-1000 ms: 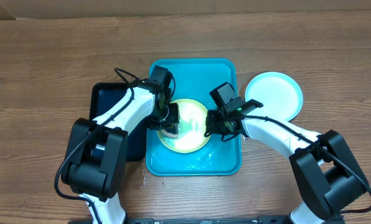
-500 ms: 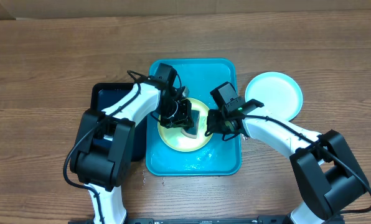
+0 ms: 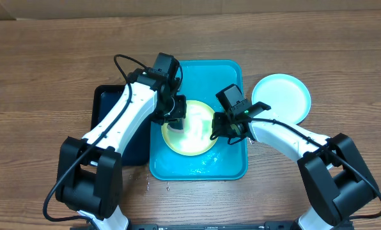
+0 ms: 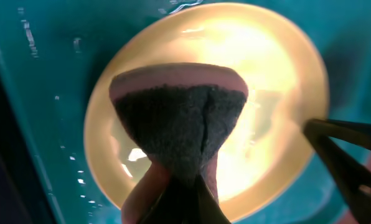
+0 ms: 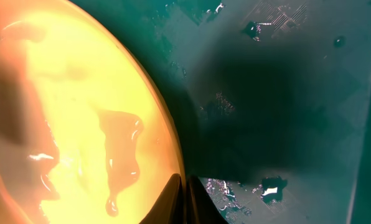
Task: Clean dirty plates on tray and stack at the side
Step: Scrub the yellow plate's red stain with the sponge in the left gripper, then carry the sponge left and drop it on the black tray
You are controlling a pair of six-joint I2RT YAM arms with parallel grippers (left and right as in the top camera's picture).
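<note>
Your left gripper (image 3: 175,117): fingers clamped on pink-backed grey sponge (image 4: 179,118), over lime-green-rimmed round plastic plate (image 3: 194,133) in turquoise rectangular plastic tray (image 3: 227,74). Your right gripper (image 3: 215,127): pinching that plate's rim.

The counter (image 3: 50,57) is laid with the tray (image 3: 232,73) below the left gripper (image 3: 176,116), a dark tray (image 3: 107,102) alongside, and a blue plate (image 3: 283,96) past the right gripper (image 3: 214,129).

Desk (image 3: 50,57): wood grain, matt. Tray (image 3: 209,71): turquoise plastic, glossy, beaded with droplets. Lime-green plate (image 3: 197,137): smooth plastic, wet sheen, strong glare. Light-blue plate (image 3: 283,96), 3 o'clock of tray: smooth plastic, satin. Sponge (image 4: 179,124): rough dark scouring face, pink foam backing. Dark tray (image 3: 104,99), 9 o'clock: glossy plastic.
</note>
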